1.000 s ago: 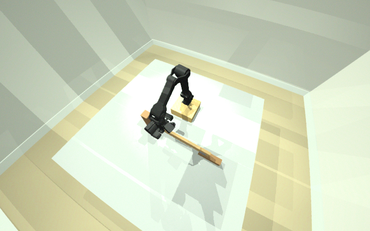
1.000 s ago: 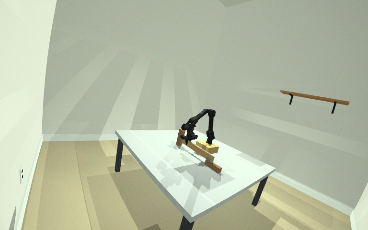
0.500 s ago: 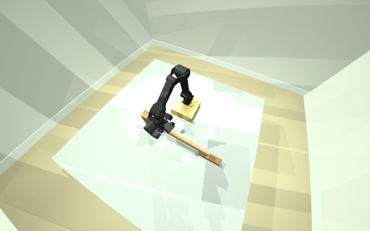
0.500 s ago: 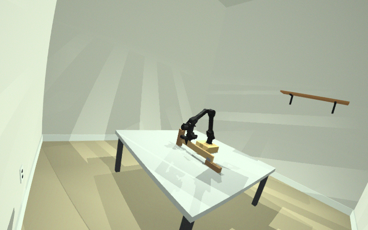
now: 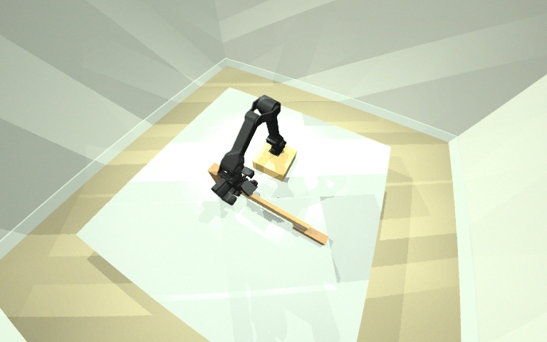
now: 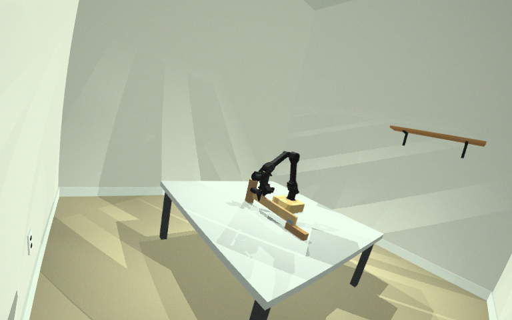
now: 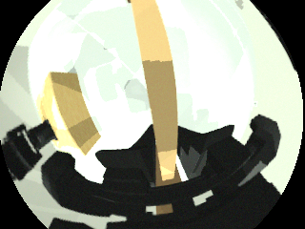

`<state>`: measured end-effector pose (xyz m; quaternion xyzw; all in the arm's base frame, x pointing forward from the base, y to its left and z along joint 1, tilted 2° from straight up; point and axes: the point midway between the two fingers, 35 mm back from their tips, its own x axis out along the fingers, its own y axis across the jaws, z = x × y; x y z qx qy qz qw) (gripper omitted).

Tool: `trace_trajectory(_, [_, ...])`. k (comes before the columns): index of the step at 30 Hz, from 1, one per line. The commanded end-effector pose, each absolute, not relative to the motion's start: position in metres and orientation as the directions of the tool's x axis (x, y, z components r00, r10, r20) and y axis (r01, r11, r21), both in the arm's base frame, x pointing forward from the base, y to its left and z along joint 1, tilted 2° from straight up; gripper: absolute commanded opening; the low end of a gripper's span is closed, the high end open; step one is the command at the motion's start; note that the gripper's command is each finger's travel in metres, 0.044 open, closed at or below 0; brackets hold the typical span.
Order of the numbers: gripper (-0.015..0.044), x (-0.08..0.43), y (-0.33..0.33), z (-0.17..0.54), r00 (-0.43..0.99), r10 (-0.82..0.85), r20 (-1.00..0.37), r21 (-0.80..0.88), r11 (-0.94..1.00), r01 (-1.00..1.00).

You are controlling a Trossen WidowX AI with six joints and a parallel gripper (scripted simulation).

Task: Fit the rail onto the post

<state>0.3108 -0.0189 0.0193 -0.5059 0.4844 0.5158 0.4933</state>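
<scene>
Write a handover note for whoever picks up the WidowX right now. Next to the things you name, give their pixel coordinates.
End effector (image 5: 238, 188) (image 6: 261, 194) (image 7: 167, 164): shut on the bed rail (image 5: 278, 209) (image 6: 277, 209) (image 7: 161, 91), near the post end.
Wooden post (image 5: 214, 169) (image 6: 249, 191): upright, just beyond the gripped end.
Footboard block (image 5: 318, 236) (image 6: 297, 231): at the rail's far end, which is up at the grey bracket (image 5: 299, 226) (image 6: 289, 221).
Done: rail gripped, near end raised off the table.
Unclear: peg fit and end contact, hidden by the arm; exact level.
Left: confirm or finish seating on both pegs, check level and bracket, then release.
</scene>
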Motion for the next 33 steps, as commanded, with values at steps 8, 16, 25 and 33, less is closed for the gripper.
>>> trace_trajectory(8, [0.0000, 0.3133, -0.0228, 0.0215, 0.006, 0.017, -1.000, -0.006, -0.047, -0.999])
trace_trajectory(16, [0.0000, 0.3134, -0.0254, 0.0217, 0.006, 0.017, -1.000, -0.006, -0.047, -0.999])
trace_trajectory(25, [0.0000, 0.3136, -0.0284, 0.0214, 0.006, 0.017, -1.000, -0.006, -0.047, -0.999])
trace_trajectory(33, [0.0000, 0.3136, -0.0298, 0.0210, 0.006, 0.016, -1.000, -0.006, -0.047, -0.999])
